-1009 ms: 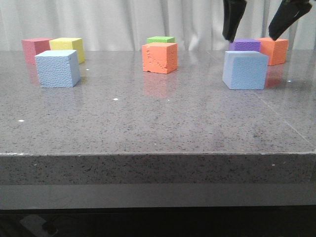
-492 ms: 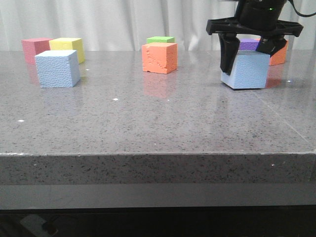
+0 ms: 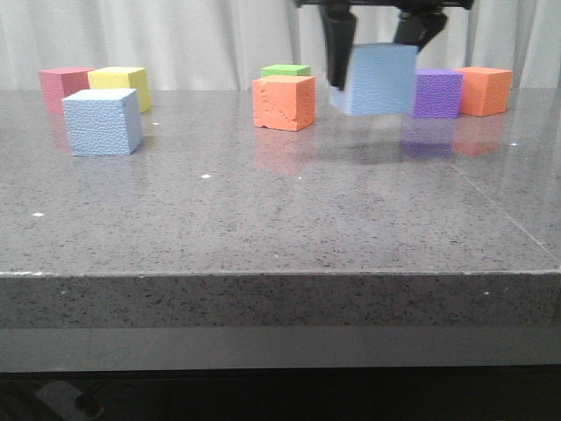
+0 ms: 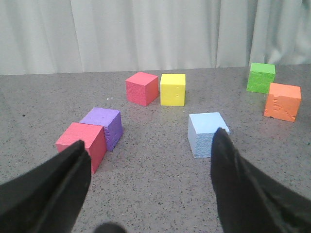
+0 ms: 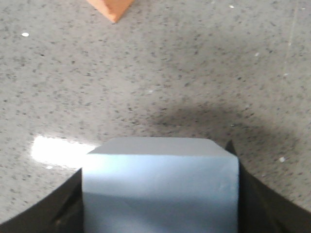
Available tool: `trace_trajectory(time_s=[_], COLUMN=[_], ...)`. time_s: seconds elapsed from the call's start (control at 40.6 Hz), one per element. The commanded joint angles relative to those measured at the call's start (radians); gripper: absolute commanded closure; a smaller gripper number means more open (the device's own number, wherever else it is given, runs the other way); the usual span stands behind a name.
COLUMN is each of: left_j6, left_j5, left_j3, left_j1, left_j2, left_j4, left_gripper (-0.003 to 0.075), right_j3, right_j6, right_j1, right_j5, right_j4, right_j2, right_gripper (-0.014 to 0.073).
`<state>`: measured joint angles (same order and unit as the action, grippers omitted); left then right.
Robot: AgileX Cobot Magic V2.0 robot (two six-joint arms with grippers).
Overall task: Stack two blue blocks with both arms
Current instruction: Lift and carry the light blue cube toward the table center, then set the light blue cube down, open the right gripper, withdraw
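One pale blue block (image 3: 379, 81) hangs in the air above the table, to the right of the orange cube. My right gripper (image 3: 375, 54) is shut on it from above. In the right wrist view that blue block (image 5: 160, 187) fills the space between the two dark fingers (image 5: 65, 208). The other blue block (image 3: 103, 121) sits on the table at the left; it also shows in the left wrist view (image 4: 208, 134). My left gripper (image 4: 150, 189) is open and empty, above the table short of that block. It is out of the front view.
A red cube (image 3: 63, 88) and a yellow cube (image 3: 123, 86) stand behind the left blue block. An orange cube (image 3: 284, 102) and a green cube (image 3: 286, 70) are at the middle back. A purple cube (image 3: 436, 93) and another orange cube (image 3: 485, 90) are at the right. In the left wrist view, a red cube (image 4: 81, 144) and a purple cube (image 4: 103, 126) stand together.
My right gripper came down around the right blue block, shut on it, lifted it off the table and carried it left. The purple cube behind it now shows.
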<state>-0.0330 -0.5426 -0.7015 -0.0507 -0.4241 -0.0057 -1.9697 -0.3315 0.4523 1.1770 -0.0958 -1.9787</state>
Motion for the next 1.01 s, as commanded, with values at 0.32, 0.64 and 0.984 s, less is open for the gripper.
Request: trace_trajectory(time_s=[0.32, 0.64, 0.984], left_j6=[0.006, 0.006, 0.006], left_j5=[0.080, 0.082, 0.082], left_j3=[-0.027, -0.027, -0.027], left_j1=[0.001, 0.001, 0.001], left_j2=[-0.016, -0.016, -0.016], left_j4=[-0.008, -0.008, -0.008], left_gripper=[0.0210, 0.0210, 0.0210], right_j3=[-0.036, -0.042, -0.031], right_j6=[-0.275, -0.266, 0.136], right_j1=[0.108, 0.109, 0.104], right_j5=[-0.119, -0.138, 0.044], right_j4=[-0.099, -0.085, -0.040], right_j2=[-0.049, -0.049, 0.162], right_gripper=[0.0135, -0.0062, -0.0062])
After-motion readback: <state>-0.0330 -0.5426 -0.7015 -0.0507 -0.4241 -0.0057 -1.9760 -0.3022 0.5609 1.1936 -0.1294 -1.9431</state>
